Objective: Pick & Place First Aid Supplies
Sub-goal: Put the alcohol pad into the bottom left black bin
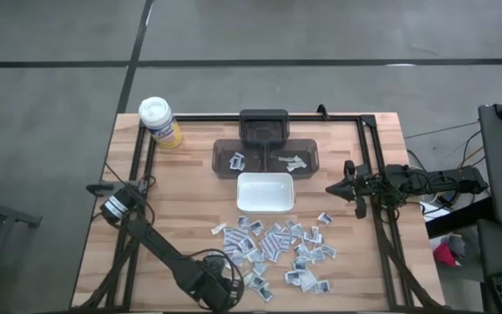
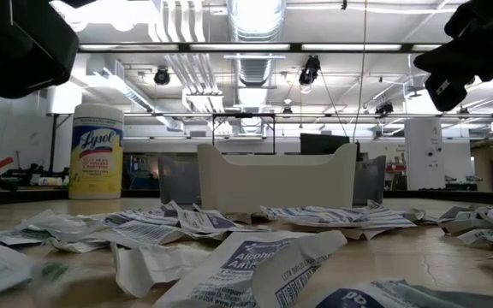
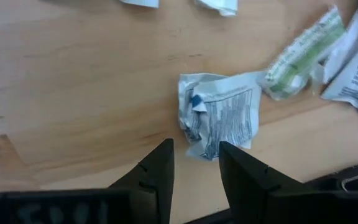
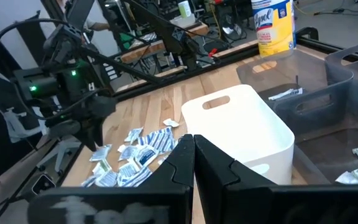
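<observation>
The left gripper [image 3: 196, 163] is held just over a crumpled packet [image 3: 219, 121], jaws narrowly apart, nothing held. It should be lowered straight, then closed. The right gripper [image 4: 194, 163], shut and empty, waits at three o'clock.

Grey concrete floor [image 1: 50, 52] around the table — ceiling strip lights [image 2: 255, 13], ducts overhead.

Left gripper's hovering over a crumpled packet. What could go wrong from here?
1. The left gripper is open but narrowly; the crumpled packet looks wider, so the fingers may shove it rather than straddle it.
2. A greenish packet lies right beside it and could get dragged along.
</observation>
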Robot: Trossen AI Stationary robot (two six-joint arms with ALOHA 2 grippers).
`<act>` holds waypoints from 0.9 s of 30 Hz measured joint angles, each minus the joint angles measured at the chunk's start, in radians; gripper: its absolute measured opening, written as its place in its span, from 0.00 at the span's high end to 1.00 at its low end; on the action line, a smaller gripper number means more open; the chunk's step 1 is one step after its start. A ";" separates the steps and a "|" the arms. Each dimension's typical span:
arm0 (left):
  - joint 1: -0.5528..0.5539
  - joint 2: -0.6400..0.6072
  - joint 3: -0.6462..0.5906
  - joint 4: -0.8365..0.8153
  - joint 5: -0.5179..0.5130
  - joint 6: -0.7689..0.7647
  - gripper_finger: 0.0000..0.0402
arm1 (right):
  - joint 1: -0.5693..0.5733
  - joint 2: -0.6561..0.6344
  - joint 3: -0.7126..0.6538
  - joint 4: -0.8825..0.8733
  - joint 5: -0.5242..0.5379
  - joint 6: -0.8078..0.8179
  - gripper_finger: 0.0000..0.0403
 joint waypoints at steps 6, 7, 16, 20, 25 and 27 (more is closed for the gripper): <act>0.000 0.000 -0.011 0.018 -0.002 -0.013 0.70 | 0.000 0.000 0.000 -0.020 0.000 -0.002 0.98; 0.000 0.000 -0.011 0.019 -0.002 -0.013 0.70 | 0.000 0.000 0.000 -0.021 0.000 -0.002 0.98; 0.002 0.000 -0.011 0.029 -0.008 -0.013 0.70 | 0.000 0.000 0.000 -0.021 0.000 -0.002 0.98; 0.002 0.000 -0.011 0.034 -0.014 -0.013 0.70 | 0.000 0.000 0.000 -0.021 0.000 -0.002 0.98; 0.005 0.000 -0.011 0.050 -0.032 -0.006 0.70 | 0.000 0.000 0.000 -0.021 0.000 -0.001 0.98; 0.005 0.000 -0.011 0.053 -0.039 -0.001 0.71 | 0.000 0.000 0.000 -0.021 0.000 0.001 0.98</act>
